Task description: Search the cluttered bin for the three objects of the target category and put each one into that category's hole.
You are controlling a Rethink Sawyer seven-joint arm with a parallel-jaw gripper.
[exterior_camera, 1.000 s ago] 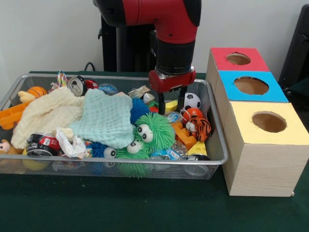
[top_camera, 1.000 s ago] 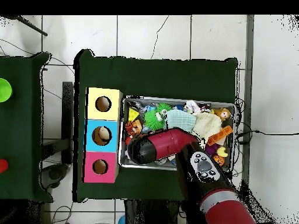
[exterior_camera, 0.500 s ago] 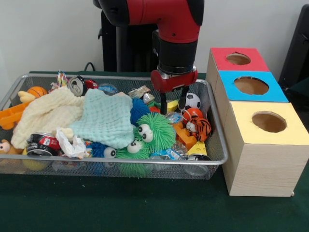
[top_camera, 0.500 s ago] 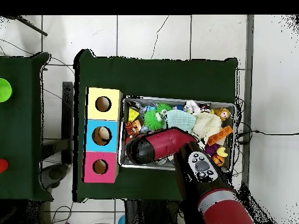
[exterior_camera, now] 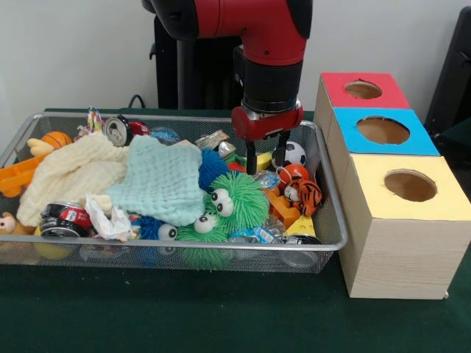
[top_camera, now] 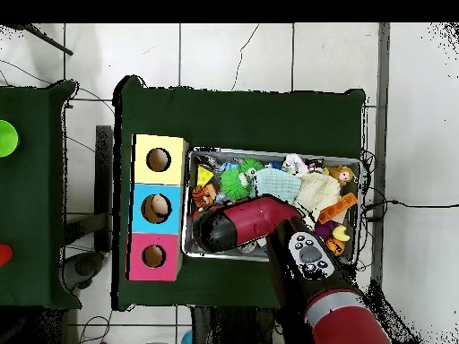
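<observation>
The wire mesh bin [exterior_camera: 184, 246] is full of toys and cloths; it also shows in the overhead view [top_camera: 273, 152]. My gripper [exterior_camera: 266, 163] hangs open and empty over the bin's right part. A crinkled clear bottle with a blue label [exterior_camera: 265, 179] lies just below its fingertips, beside a soccer ball [exterior_camera: 294, 152]. Another such bottle [exterior_camera: 250, 235] lies at the bin's front wall under the green spiky toy [exterior_camera: 232, 200]. A bluish clear piece [exterior_camera: 165, 134] shows at the back. In the overhead view the arm [top_camera: 251, 222] hides the gripper.
Three wooden boxes with a hole each stand right of the bin: red top [exterior_camera: 364, 90], blue top [exterior_camera: 383, 131], yellow top [exterior_camera: 410, 185]. A mint cloth [exterior_camera: 162, 180] and a cream cloth [exterior_camera: 70, 176] cover the bin's left and middle. Cans [exterior_camera: 118, 130] and a tiger toy [exterior_camera: 303, 195] lie around.
The gripper has shifted a little to the picture's right in the front view, staying open over the bin. Nothing in the bin has moved.
</observation>
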